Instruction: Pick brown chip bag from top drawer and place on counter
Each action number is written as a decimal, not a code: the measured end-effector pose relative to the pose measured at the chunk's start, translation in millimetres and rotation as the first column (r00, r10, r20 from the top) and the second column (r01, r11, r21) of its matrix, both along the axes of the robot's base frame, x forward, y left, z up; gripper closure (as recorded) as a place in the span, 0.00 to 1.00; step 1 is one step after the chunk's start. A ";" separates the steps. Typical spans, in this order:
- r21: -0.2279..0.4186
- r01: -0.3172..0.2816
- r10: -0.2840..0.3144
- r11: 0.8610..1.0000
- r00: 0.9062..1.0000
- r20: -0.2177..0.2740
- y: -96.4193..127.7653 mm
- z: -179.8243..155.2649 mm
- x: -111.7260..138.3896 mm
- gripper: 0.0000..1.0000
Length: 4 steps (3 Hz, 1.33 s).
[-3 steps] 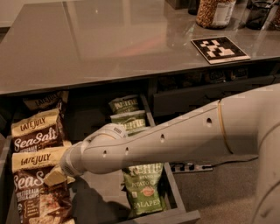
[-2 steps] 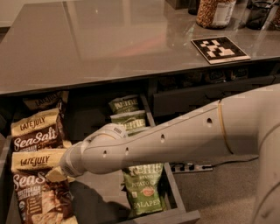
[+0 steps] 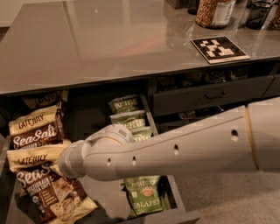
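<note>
Top drawer (image 3: 85,120) stood pulled out from under the tabletop (image 3: 109,39) edge, which let the arm reach in from above. The gripper (image 3: 60,165) sat at the end of the white wrist, low in the drawer, right at the cream top band of the nearest brown chip bag (image 3: 48,192). The jaws had closed and seemed to be pinching the bag. That bag lay label up beneath and in front of the jaws, overlapping a second brown bag (image 3: 33,131) just behind them. Shingled so, its top band looked to us the easiest edge to take. Green bags (image 3: 144,197) lay in the same drawer on the arm's side of the jaws. The tabletop ran above and behind the jaws, marker card (image 3: 219,48) and jar (image 3: 214,11) far along it. We judged the lift must clear its edge.
</note>
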State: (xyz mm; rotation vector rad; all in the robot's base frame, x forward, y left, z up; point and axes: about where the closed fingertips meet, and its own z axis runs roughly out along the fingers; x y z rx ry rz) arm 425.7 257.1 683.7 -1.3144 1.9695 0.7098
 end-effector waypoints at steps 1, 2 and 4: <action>0.035 -0.034 0.030 0.999 0.994 0.108 2.4 39.9 -20.2 1.00; 0.070 -0.082 0.065 0.994 0.973 0.221 9.9 77.2 -49.1 1.00; 0.133 -0.146 0.085 0.980 0.920 0.383 16.0 129.9 -94.8 1.00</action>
